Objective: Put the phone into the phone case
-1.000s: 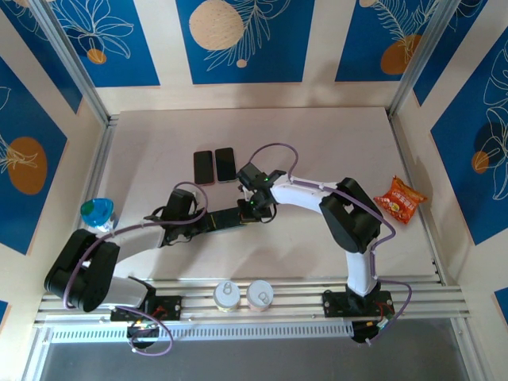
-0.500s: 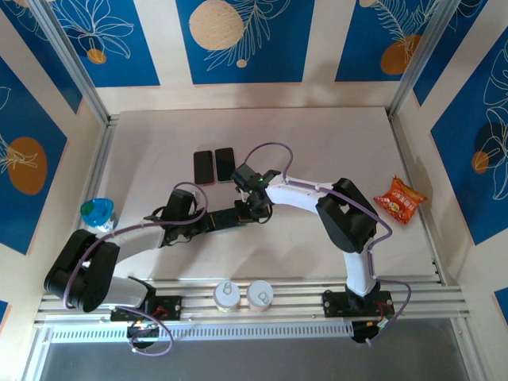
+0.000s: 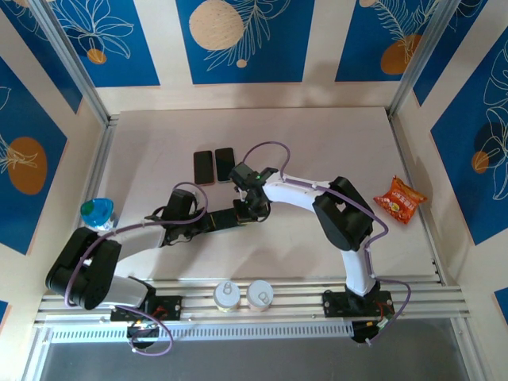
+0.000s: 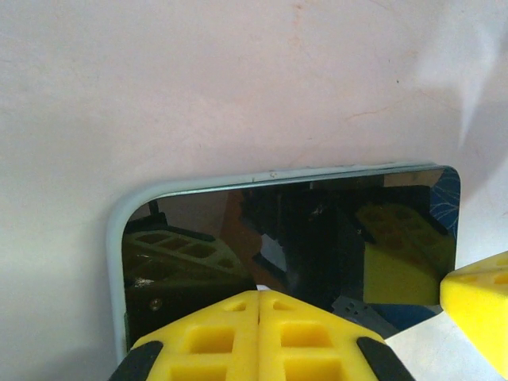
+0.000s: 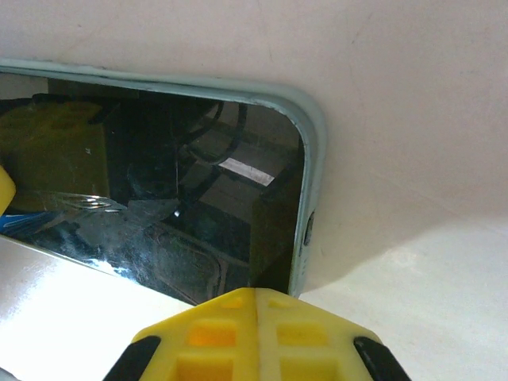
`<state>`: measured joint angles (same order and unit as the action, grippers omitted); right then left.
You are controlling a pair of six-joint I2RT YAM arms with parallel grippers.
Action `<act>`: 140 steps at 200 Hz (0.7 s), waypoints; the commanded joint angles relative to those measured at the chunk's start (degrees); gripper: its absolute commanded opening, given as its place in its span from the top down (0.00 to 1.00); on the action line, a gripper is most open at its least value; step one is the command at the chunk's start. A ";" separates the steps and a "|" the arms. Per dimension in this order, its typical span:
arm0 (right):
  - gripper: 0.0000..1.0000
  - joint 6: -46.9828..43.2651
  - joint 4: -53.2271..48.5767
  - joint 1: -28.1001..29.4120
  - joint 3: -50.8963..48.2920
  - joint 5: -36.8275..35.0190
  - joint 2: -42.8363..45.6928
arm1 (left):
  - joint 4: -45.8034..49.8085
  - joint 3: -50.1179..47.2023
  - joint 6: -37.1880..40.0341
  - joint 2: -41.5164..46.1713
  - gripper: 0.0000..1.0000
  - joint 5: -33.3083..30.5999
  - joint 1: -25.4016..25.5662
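left gripper (image 4: 259,316) clenched, tips sitting on phone (image 4: 317,238) | right gripper (image 5: 255,311) clenched, sitting on opposite end | phone lying inside phone case (image 5: 313,176) on table (image 4: 198,79)

Readable writing: none can be made out.
Snack packet (image 3: 399,199): red and orange wrapper with printing on it, too small to read.
Phone (image 4: 286,238): dark glass with reflections; no characters legible on it.
Cans (image 3: 227,294): pale lids at the near edge of the surface, any marks too small to tell.
Wall panels (image 3: 246,40): blue with a leaf and circle pattern, no lettering legible.
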<state>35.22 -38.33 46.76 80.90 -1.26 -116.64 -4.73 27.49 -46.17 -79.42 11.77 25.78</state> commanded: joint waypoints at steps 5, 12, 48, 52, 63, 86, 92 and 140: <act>1.00 0.02 5.13 3.42 -5.43 3.62 -16.45 | 1.38 -0.97 -0.50 -3.70 1.00 -2.06 0.50; 1.00 -0.04 4.97 3.33 -5.21 3.86 -16.80 | 1.39 -0.96 -0.57 -3.89 1.00 -2.10 0.50; 1.00 -0.24 4.65 3.20 -4.26 4.69 -18.23 | 1.56 -0.94 -0.40 -4.60 1.00 -2.54 0.50; 1.00 -0.33 4.59 3.23 -4.03 4.88 -18.47 | 1.57 -1.02 -0.41 -4.73 1.00 -2.55 0.50; 1.00 -0.49 4.40 3.33 -3.69 5.03 -19.08 | 1.66 -0.92 -0.45 -4.86 1.00 -2.76 0.50; 1.00 -1.00 4.05 2.94 -3.34 5.44 -19.45 | 2.26 -0.46 -0.38 -5.13 1.00 -3.29 0.50; 1.00 -1.16 4.21 2.66 -3.57 5.24 -18.77 | 2.53 -0.30 -0.32 -5.22 1.00 -3.54 0.50; 1.00 -2.30 6.20 -1.19 -7.44 4.32 -3.38 | 6.51 2.81 1.76 -4.57 1.00 -5.31 0.39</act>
<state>34.15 -37.63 44.80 80.03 2.81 -115.96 -2.37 29.65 -45.95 -80.82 11.60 25.78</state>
